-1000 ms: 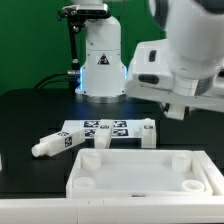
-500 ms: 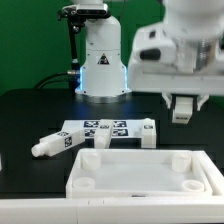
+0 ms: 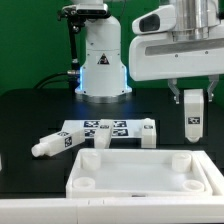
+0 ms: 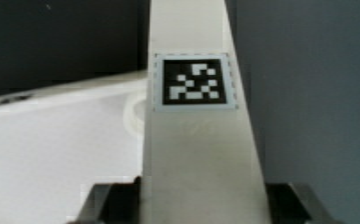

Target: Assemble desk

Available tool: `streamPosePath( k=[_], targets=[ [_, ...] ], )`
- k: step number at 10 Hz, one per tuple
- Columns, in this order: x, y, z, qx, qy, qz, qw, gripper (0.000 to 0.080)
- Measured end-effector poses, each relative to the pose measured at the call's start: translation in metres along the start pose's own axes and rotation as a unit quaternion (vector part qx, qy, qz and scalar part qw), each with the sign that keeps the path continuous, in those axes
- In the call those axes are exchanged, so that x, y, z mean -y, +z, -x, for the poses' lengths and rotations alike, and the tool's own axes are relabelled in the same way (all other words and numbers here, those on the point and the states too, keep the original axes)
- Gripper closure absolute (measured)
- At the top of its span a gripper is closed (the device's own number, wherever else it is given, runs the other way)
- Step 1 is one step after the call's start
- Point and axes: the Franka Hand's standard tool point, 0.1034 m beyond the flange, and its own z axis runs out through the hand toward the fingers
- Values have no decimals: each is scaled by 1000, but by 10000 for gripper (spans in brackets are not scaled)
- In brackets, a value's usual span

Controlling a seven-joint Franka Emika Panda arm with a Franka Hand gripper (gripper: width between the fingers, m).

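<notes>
The gripper [image 3: 193, 100] is clenched on the upper end of a white desk leg [image 3: 192, 118]. The leg hangs upright with its free end pointing down, which reads as a carry set up for pressing that end into a socket. The tabletop panel [image 3: 145, 172] lies flat along the counter's near edge with its rim and round corner sockets facing up, so legs can go in from above. The corner socket [image 3: 181, 160] on the exterior view's right, at the panel's far side, sits just below the leg's tip and looks the likely target, though the leg is clear of it. In the wrist view the leg [image 4: 195, 130] runs straight out between the fingers [image 4: 106, 205], its square tag [image 4: 195, 80] facing the camera and the panel's white surface [image 4: 52, 130] showing beyond. A second leg [image 3: 50, 146] lies on its side toward the counter's edge on the exterior view's left, just beside the marker board [image 3: 105, 128] at mid-counter. The arm comes in from above on the exterior view's right, its wrist vertical and its fingers pointing straight down.
</notes>
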Motion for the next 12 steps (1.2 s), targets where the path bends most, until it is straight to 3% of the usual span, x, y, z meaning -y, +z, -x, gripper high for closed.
streamPosePath(
  k=[2,3,4,6,7,8,9,12],
  targets=[
    [1,-19,-37,-83,-27,-22,996,512],
    [5,-22,-42,-120,-33,-26,992,512],
    [5,-17,-35,-152,-36,-26,987,512],
    [2,-15,-34,-165,-52,-22,985,512],
    [-10,-15,-39,-165,-97,-6,981,512],
    [-14,-35,-61,-174,-142,4,975,512],
    [-8,-49,-78,-190,-151,3,970,512],
    [-6,-47,-78,-188,-146,1,971,512]
  ],
)
